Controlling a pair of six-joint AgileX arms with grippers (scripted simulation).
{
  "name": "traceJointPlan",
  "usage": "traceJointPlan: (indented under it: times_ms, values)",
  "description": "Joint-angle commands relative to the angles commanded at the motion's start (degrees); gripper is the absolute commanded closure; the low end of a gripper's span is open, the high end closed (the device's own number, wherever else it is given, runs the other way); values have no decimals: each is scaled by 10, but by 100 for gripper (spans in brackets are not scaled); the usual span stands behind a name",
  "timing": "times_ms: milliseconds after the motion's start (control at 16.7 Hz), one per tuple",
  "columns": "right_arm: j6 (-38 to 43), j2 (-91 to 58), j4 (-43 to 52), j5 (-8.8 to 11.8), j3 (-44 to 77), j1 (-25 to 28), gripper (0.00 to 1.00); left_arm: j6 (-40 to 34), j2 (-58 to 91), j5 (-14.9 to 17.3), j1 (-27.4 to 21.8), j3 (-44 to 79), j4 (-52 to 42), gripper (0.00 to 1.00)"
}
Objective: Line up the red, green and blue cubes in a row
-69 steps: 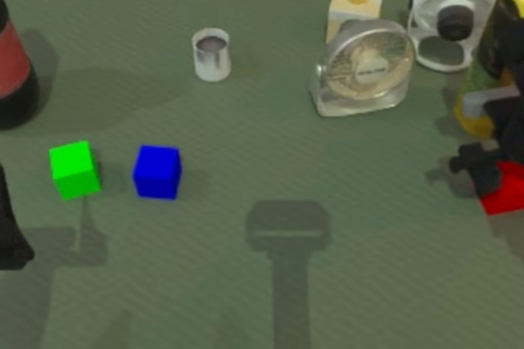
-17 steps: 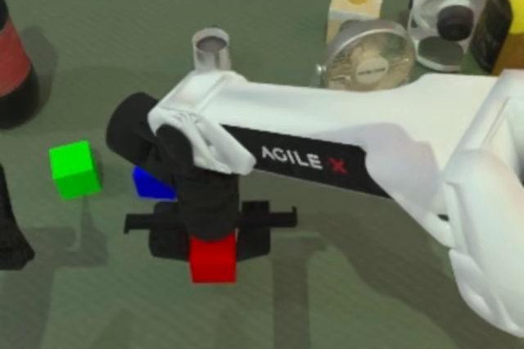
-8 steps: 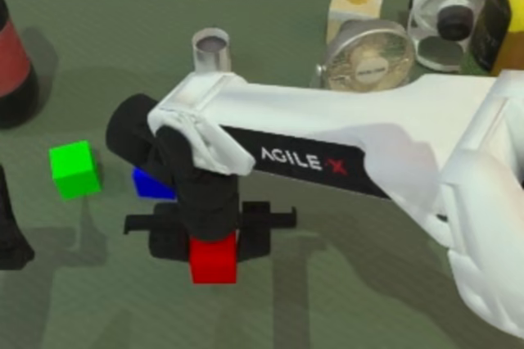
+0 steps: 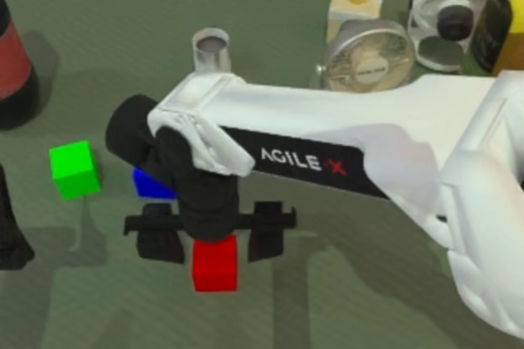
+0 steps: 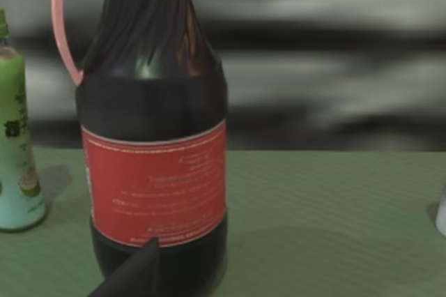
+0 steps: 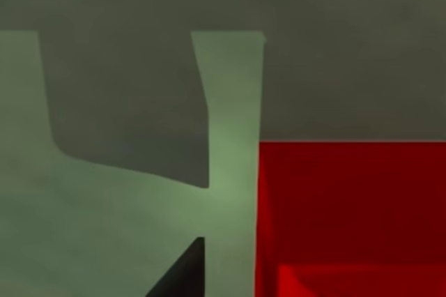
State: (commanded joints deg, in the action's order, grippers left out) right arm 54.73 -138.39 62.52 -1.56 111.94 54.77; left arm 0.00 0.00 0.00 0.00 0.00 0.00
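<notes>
The red cube (image 4: pixel 214 264) rests on the green table, in front of and slightly right of the blue cube (image 4: pixel 152 185), which my right arm half hides. Further left sits the green cube (image 4: pixel 74 169), roughly level with the blue one. My right gripper (image 4: pixel 213 244) hangs open over the red cube, one black finger on each side and clear of it. In the right wrist view the red cube (image 6: pixel 348 213) fills the corner beside one fingertip (image 6: pixel 182 269). At the table's left edge my left gripper (image 4: pixel 8 238) is parked, open.
A dark cola bottle (image 4: pixel 12 62) stands at the far left, with a green bottle (image 5: pixel 14 143) near it. At the back are a metal cup (image 4: pixel 211 52), a cream box (image 4: pixel 354 6), a round glass-fronted object (image 4: pixel 367 58), a white item (image 4: pixel 452 5) and a yellow bottle (image 4: pixel 503 21).
My right arm carried the red cube from the right edge to the front of the blue cube. In the last half second its fingers spread apart and let the cube go.
</notes>
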Motion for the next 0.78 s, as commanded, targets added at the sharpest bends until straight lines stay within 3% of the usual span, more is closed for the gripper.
traceJointPlan:
  times_ms: [540,780]
  values:
    - [0,0,2,0,2,-1,0,0,0,0,0,0,0,0]
    - [1,11,66,1,57,3,0,0,0,0,0,0,0,0]
